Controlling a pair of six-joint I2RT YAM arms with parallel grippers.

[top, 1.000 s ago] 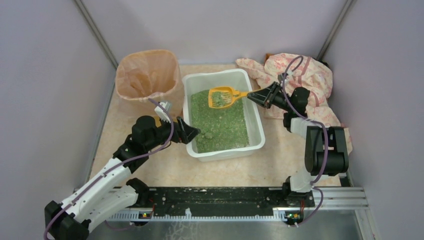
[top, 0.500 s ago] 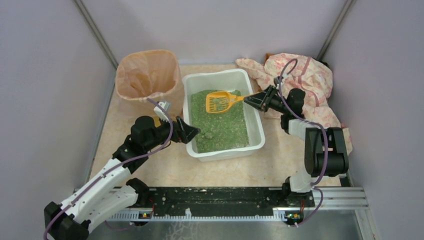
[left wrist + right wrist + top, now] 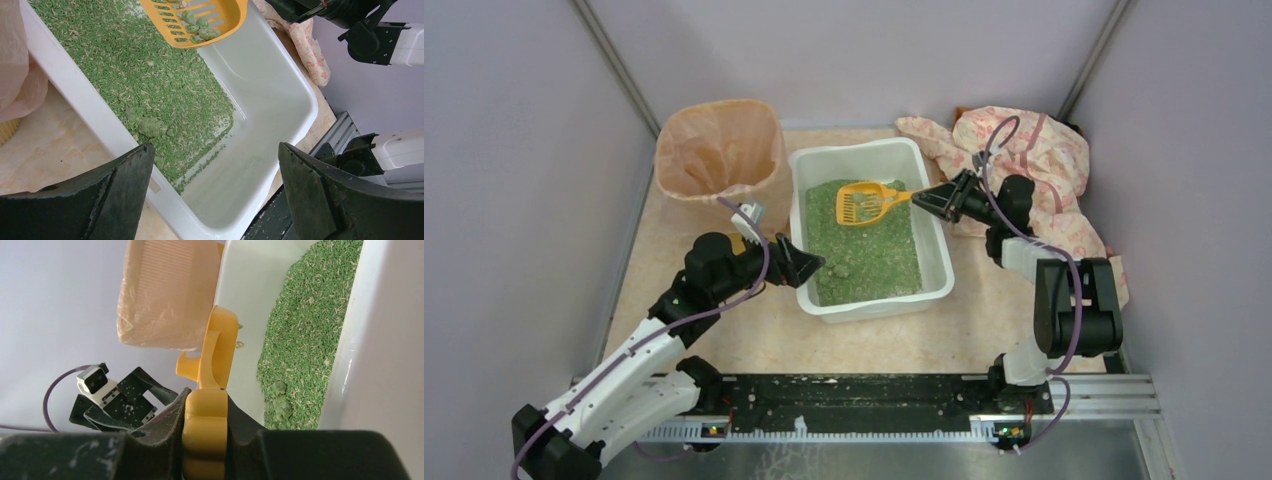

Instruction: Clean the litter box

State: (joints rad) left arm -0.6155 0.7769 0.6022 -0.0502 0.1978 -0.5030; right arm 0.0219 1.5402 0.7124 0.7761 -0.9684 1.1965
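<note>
Low in the overhead frame, my left gripper (image 3: pixel 807 264) had its fingers spread wide and held nothing, poised just over the near-left rim of the litter box (image 3: pixel 876 306). The box sat at the middle of the frame, green litter (image 3: pixel 869 250) covering most of its floor, with a bare white patch at one end in my left wrist view. A clump (image 3: pixel 150 127) lay in the litter just beyond those open fingers. Further up, my right gripper (image 3: pixel 929 197) was closed narrow on the handle of the orange-yellow scoop (image 3: pixel 865 201). The scoop's slotted head hung above the far part of the litter with a few green clumps (image 3: pixel 200 31) caught in it. I judged myself mid-scoop, with the load sifted and ready to go. The next move called for carrying the scoop level toward the upper left, clear of the box rim, and tipping it into the bin (image 3: pixel 720 148) lined with a peach bag. The near clump was not yet scooped, so the job was only partly done. Everything rested on a beige marbled tabletop (image 3: pixel 754 335). A crumpled floral cloth (image 3: pixel 1024 150) lay at the upper right, and pale lavender walls (image 3: pixel 514 150) closed in on three sides.
</note>
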